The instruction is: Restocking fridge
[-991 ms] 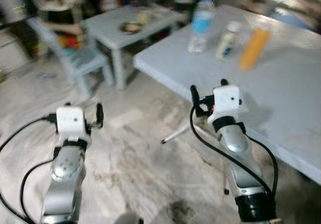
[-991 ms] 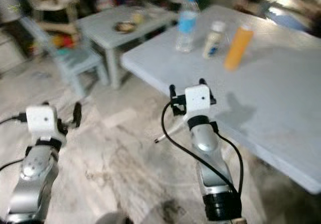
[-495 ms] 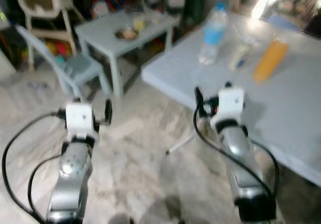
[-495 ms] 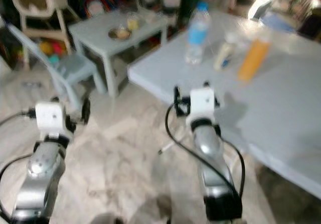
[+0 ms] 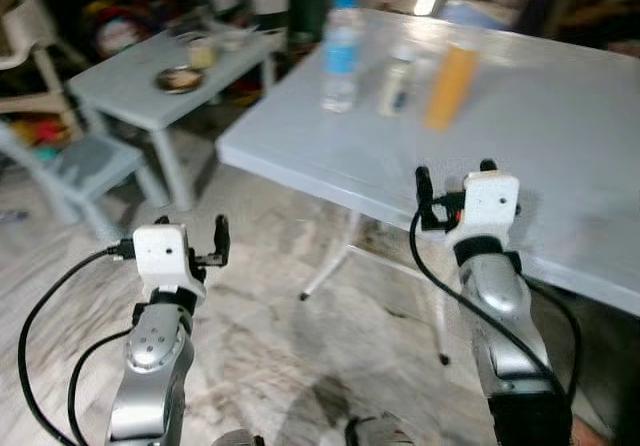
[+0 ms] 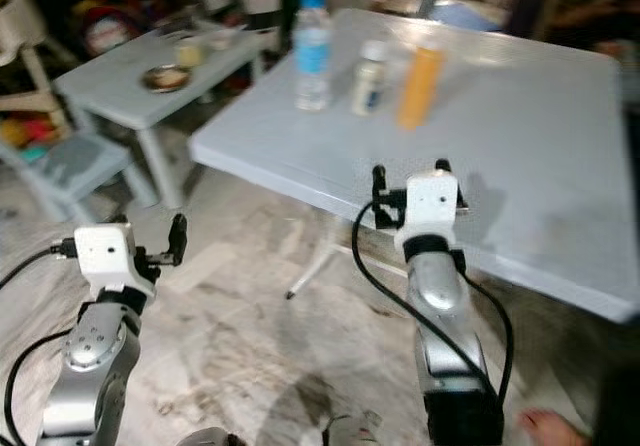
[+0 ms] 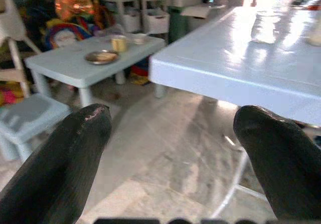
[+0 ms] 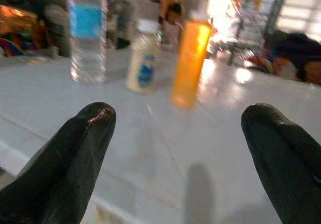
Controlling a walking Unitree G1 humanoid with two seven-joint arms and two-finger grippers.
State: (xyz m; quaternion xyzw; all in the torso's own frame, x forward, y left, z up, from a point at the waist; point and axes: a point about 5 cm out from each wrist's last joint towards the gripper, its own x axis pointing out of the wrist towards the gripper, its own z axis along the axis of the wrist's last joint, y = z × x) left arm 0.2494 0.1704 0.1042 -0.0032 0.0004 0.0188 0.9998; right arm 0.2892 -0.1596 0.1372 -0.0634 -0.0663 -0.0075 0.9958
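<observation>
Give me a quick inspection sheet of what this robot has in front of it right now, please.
Surface: large pale table, bare near the robot.
Job's things: water bottle, small white bottle and orange bottle standing upright in a row at its far side.
Clutter: nothing seen on the large table.
Grippers: right gripper open, over the table's near edge, facing the bottles; left gripper open, over the floor.
Cables: black cables loop along both arms.
Surroundings: small table with a dish and cup, small chair, marbled floor.
</observation>
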